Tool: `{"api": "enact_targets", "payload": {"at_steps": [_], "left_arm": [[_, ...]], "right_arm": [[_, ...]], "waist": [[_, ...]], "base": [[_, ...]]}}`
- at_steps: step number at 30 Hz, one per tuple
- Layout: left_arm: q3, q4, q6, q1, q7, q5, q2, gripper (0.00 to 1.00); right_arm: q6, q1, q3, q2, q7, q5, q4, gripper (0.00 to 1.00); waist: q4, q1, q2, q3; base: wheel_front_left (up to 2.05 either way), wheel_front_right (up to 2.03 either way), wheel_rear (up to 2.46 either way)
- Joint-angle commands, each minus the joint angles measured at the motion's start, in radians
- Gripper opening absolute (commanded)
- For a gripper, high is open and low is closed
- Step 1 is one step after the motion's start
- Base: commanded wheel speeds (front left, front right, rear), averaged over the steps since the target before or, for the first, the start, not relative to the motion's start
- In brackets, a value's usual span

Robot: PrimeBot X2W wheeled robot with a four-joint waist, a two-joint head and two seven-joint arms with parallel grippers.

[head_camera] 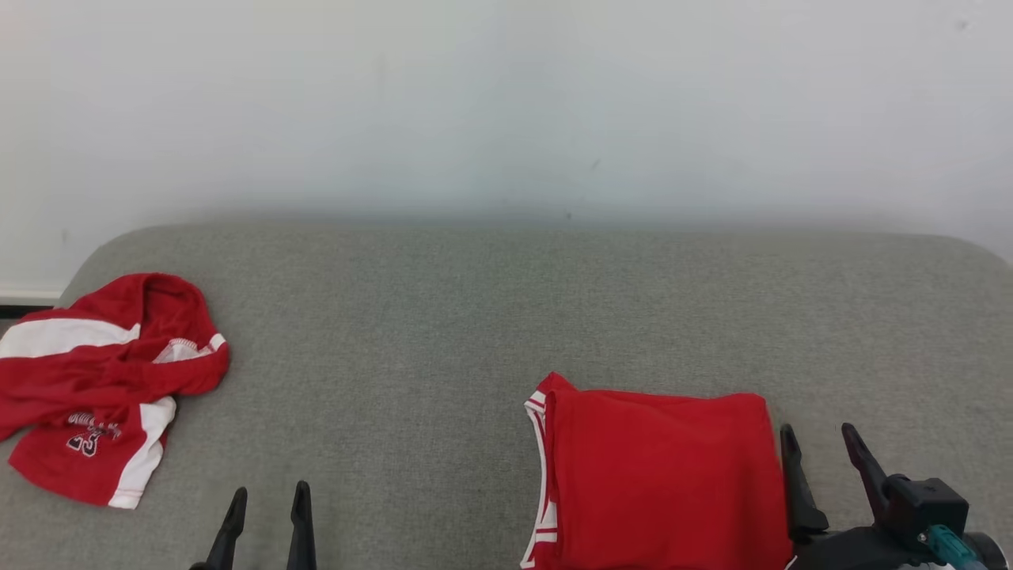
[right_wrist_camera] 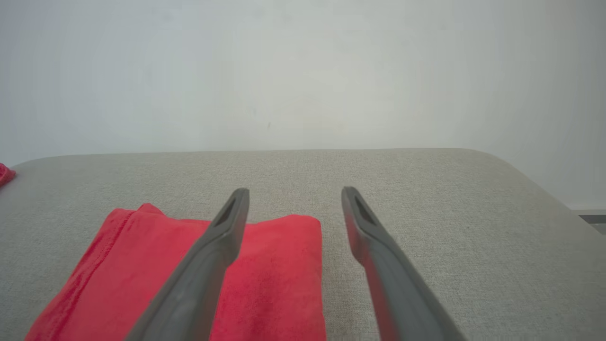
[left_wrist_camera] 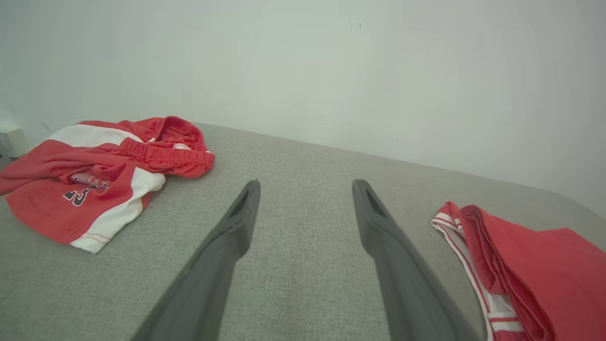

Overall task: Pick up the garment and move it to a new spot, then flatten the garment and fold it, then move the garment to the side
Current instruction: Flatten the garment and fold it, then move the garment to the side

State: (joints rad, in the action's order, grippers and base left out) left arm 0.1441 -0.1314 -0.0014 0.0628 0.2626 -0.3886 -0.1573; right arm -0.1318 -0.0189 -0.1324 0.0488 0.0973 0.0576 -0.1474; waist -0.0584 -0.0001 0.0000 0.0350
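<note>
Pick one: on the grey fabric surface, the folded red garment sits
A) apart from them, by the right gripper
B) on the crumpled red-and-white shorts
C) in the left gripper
A: the folded red garment lies beside the open right gripper, with bare grey fabric surface between it and the crumpled red-and-white shorts at far left.

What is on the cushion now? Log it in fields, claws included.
surface: grey cushion, white wall behind
folded garment: red with white trim, lying flat at near right
crumpled garment: red and white, bunched at the cushion's left edge
left claw: open, empty, over bare cushion between the two garments
right claw: open, empty, at the folded garment's right edge; cannot tell if it touches
</note>
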Motion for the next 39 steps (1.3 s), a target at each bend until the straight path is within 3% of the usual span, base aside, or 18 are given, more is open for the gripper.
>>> {"api": "enact_targets", "payload": {"at_steps": [1,10,29,30,34,39], "left_arm": [[-0.008,-0.015,-0.012,0.012,0.003,0.012,0.008,1.00],[-0.042,-0.099,-0.061,0.011,0.003,0.029,0.029,1.00],[-0.080,-0.098,-0.082,0.018,0.003,0.068,0.056,1.00],[-0.078,-0.090,-0.085,0.011,0.003,0.078,0.064,1.00],[-0.067,-0.088,-0.090,0.002,0.003,0.080,0.063,1.00],[-0.064,-0.087,-0.093,-0.011,0.003,0.078,0.060,1.00]], "right_arm": [[0.002,0.009,-0.001,0.003,0.005,0.000,-0.011,1.00],[0.002,0.023,0.026,0.002,-0.014,0.006,-0.046,1.00],[0.002,0.061,0.024,0.004,-0.054,-0.008,-0.067,1.00],[0.002,0.152,-0.060,0.002,-0.503,0.032,-0.073,1.00],[0.002,0.192,-0.077,0.002,-0.676,0.025,-0.081,1.00],[0.002,0.227,-0.094,0.002,-0.785,0.021,-0.111,1.00]], "waist": [[0.022,0.0001,0.0000,0.017],[0.052,0.0001,0.0000,0.032],[0.057,0.0001,0.0000,0.010],[0.032,0.0001,0.0000,-0.014],[0.005,0.0001,0.0000,-0.037],[-0.029,0.0001,0.0000,-0.076]], "base": [[0.00,0.00,0.00],[0.00,0.00,0.00],[0.00,0.00,0.00],[0.00,0.00,0.00],[0.00,0.00,0.00],[0.00,0.00,0.00]]}}
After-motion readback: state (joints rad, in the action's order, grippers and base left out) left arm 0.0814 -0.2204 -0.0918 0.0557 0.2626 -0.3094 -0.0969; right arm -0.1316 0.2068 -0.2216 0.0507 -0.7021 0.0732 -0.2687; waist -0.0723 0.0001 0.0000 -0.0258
